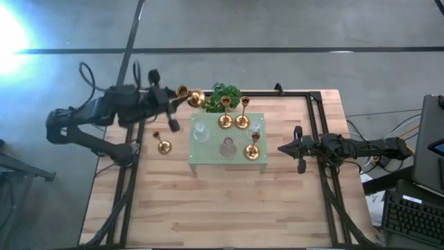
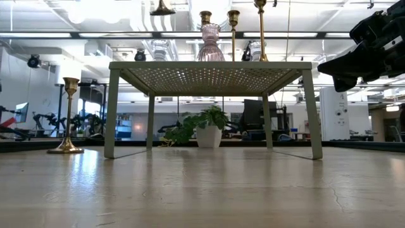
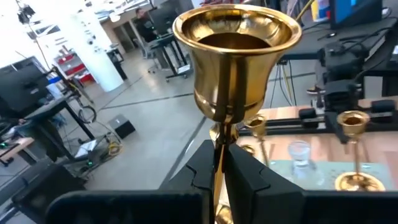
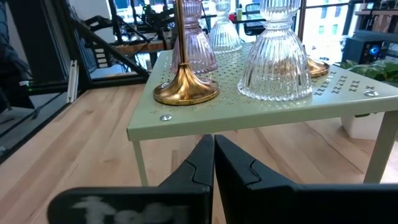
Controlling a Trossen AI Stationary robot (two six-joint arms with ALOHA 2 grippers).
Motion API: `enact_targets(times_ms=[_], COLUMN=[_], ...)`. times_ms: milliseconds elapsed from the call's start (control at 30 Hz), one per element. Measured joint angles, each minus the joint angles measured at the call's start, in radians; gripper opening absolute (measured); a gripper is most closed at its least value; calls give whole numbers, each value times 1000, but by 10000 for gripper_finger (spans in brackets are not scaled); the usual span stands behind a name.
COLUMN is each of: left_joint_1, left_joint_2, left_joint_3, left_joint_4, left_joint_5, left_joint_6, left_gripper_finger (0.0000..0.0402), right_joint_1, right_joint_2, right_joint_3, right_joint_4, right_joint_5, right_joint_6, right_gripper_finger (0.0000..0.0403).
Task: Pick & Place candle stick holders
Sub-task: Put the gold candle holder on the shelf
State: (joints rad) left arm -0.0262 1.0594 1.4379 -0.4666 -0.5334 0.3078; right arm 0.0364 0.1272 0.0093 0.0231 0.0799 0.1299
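Note:
My left gripper is shut on a gold holder, up beside the far left corner of the pale green stand. Three gold holders, two clear glass ones and a pink one stand on their bases on the stand. One more gold holder stands on its round base on the table, left of the stand; it also shows in the low view. My right gripper is shut and empty just right of the stand. My left gripper pinches the gold holder's thin stem between its two fingers, below the flared cup. The fingers come from the table's left side. The holder is lifted clear of the table and stand, its cup standing up above the fingers.
A leafy green plant in a white pot stands at the table's far edge behind the stand. A black frame runs along the table's sides. Open wood lies in front of the stand.

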Motion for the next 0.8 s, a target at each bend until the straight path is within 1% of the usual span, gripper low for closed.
enact_targets(times_ms=[133,267,433,567,700,800], left_joint_1=[173,342,494,542,543,543], left_joint_2=[34,74,130,176,217,232], left_joint_3=[8,-4,-5,-13,-41,-77], left_joint_4=[-1,-12,-1,7,14,32], left_joint_5=[166,337,514,606,647,710], left_joint_6=[-7,-45,-94,-127,-127,-138], left_gripper_finger=[20,20,20,20,20,20], right_joint_1=[0,0,0,0,0,0], right_joint_2=[0,0,0,0,0,0], right_joint_3=[0,0,0,0,0,0], right_joint_4=[0,0,0,0,0,0], right_joint_5=[0,0,0,0,0,0], right_joint_6=[0,0,0,0,0,0], right_gripper_finger=[8,8,8,8,8,8])
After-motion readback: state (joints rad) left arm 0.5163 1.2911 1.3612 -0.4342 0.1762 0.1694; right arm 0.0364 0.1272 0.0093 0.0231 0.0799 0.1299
